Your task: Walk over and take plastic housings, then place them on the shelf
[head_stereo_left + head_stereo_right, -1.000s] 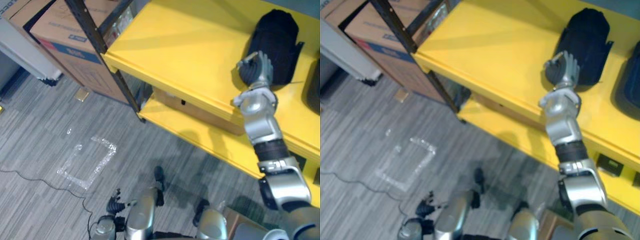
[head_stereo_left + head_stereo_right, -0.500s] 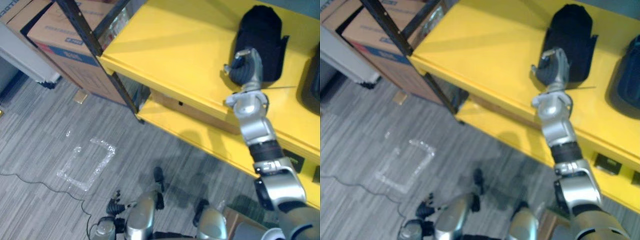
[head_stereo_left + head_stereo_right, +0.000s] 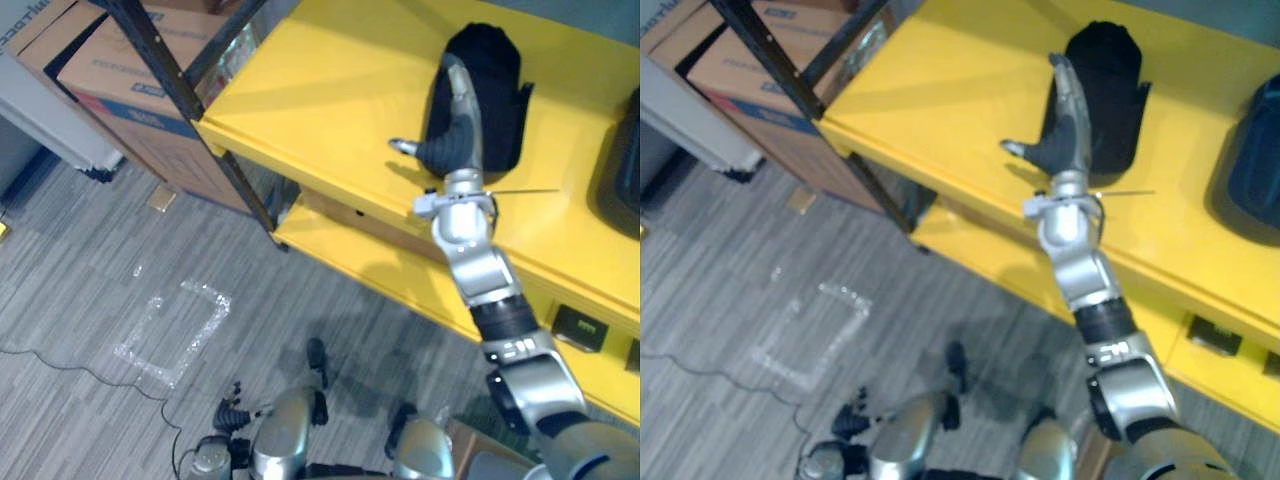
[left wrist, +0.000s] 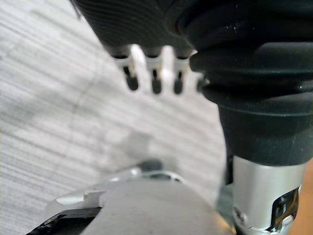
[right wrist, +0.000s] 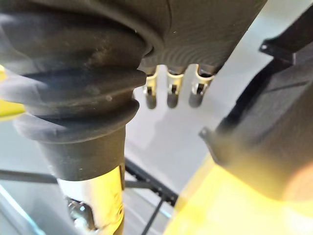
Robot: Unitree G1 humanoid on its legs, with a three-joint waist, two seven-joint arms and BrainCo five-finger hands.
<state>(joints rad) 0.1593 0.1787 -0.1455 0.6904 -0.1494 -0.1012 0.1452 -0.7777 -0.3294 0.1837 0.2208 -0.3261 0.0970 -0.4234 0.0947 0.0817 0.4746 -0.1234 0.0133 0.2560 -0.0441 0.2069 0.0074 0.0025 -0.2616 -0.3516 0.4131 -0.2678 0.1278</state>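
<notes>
Your right hand (image 3: 455, 125) stands with fingers straight, holding nothing, just beside the black plastic housing (image 3: 500, 100), which rests on the yellow shelf (image 3: 320, 90). Your left hand (image 3: 228, 408) hangs low, fingers relaxed

A housing (image 3: 500, 100) lies on the shelf's top board (image 3: 330, 90), toward its back edge. A second housing (image 3: 625, 180) sits well apart from it, at the board's right edge. The right hand (image 3: 455, 130) stands just beside the first housing's left side. A box (image 3: 370, 215) sits on the lower board (image 3: 400, 275), under the top board's front edge. Left of the shelf's corner post (image 3: 190, 100), cartons (image 3: 120, 70) stand on the floor (image 3: 100, 250).
</notes>
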